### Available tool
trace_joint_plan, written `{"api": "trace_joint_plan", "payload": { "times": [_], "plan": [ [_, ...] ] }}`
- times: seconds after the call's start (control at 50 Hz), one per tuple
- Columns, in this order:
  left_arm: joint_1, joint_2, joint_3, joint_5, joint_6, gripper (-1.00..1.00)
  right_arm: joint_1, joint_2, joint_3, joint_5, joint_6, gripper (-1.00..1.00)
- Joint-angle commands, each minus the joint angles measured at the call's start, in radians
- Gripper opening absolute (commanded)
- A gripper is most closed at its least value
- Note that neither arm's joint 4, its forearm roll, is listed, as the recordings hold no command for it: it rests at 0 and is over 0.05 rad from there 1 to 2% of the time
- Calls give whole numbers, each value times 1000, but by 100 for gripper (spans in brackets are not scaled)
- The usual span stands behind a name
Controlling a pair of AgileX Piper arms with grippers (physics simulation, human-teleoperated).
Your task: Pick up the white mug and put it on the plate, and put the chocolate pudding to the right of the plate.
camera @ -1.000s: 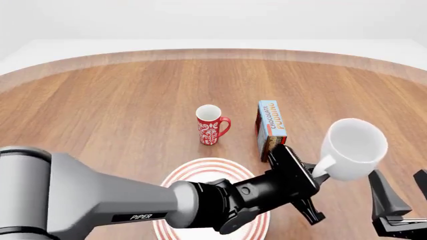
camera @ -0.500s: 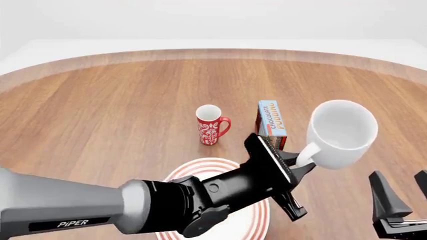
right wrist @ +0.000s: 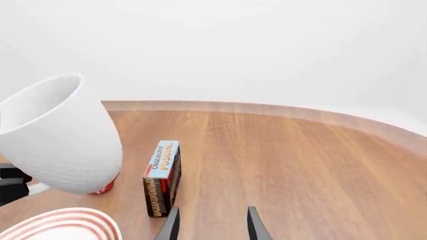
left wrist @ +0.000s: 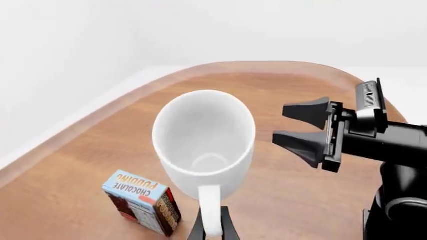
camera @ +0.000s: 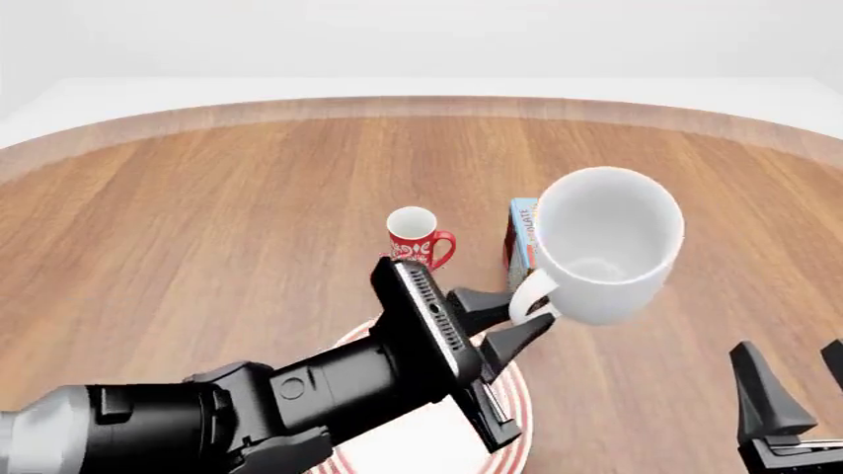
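Observation:
My left gripper (camera: 511, 318) is shut on the loop handle of the white mug (camera: 606, 243), holding it in the air, tilted with its empty inside facing the camera. The mug hangs over the right edge of the red-ringed plate (camera: 518, 425), which my left arm largely covers. In the left wrist view the mug (left wrist: 203, 137) fills the centre. The chocolate pudding (camera: 522, 229) stands on edge behind the mug, partly hidden; it also shows as a box (right wrist: 162, 176) on the wood. My right gripper (camera: 797, 410) waits open, low at the right.
A slim red patterned mug (camera: 417, 235) stands upright left of the pudding box, behind the plate. The round wooden table (camera: 197, 217) stretches far and left. The right gripper (left wrist: 308, 134) shows in the left wrist view, close beside the lifted mug.
My left gripper has carried the white mug up and to the left, from right of the pudding box to in front of it. The right gripper has stayed put.

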Motion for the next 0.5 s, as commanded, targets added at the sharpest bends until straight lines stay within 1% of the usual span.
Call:
{"api": "trace_joint_plan", "payload": {
  "times": [0.02,0.06,0.12,0.5],
  "plan": [
    [42,-160,132,0,-4,-100,1,2,0,-2,-4,100],
    [49,-175,141,2,-6,-100,1,4,0,-4,-4,100],
    [83,-224,171,5,-16,-100,2,9,1,-10,-5,100],
    [160,-391,275,45,-14,-100,3,22,1,-23,-8,100]
  ]
}}
